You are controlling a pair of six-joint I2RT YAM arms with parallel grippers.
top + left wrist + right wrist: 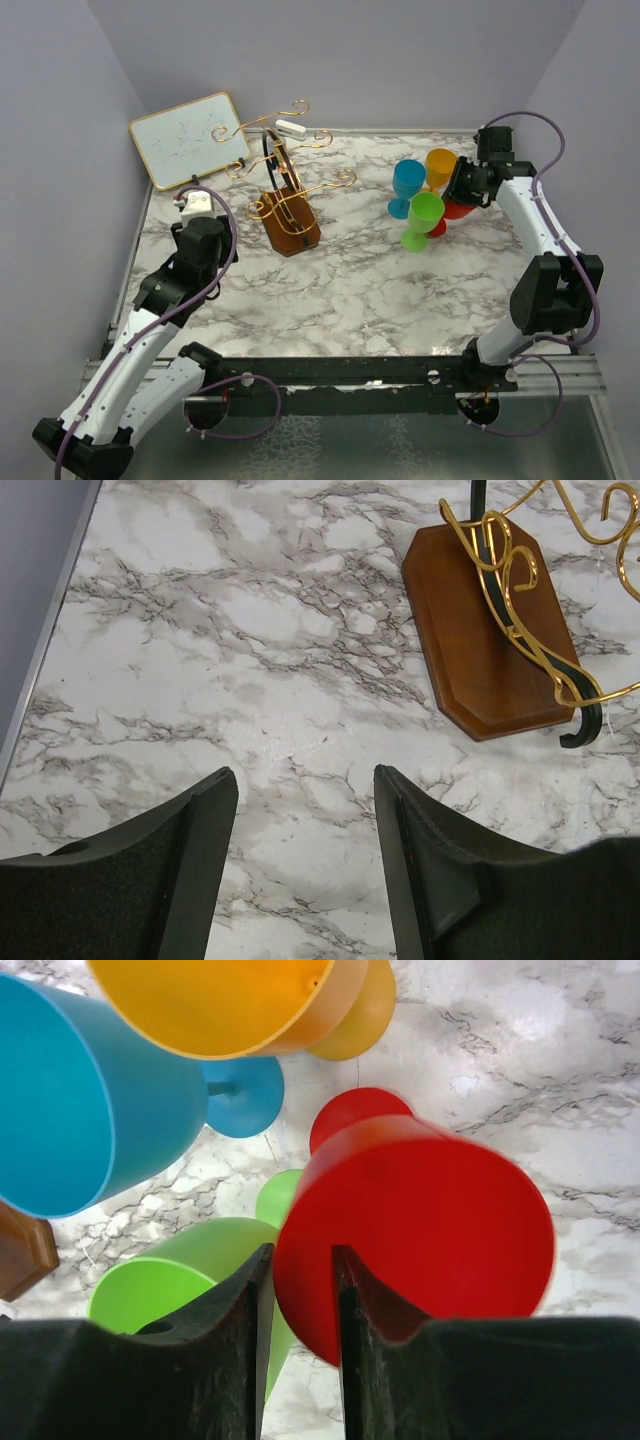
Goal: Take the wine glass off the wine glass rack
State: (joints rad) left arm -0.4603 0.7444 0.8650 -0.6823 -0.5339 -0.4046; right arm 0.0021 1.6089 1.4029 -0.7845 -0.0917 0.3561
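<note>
The right tool [300, 1255] is opening around the rim of the red plastic wine glass [420, 1220]. The glass is well to the right of the gold wire wine glass rack [290, 225] and clear of its hooks. Its long axis runs from the tool down towards the marbled bench [350, 290], close against the blue plastic glass [407, 180], the orange plastic glass [440, 165] and the green plastic glass [424, 212]. The left tool [305, 780] hangs open and empty near the rack's block.
</note>
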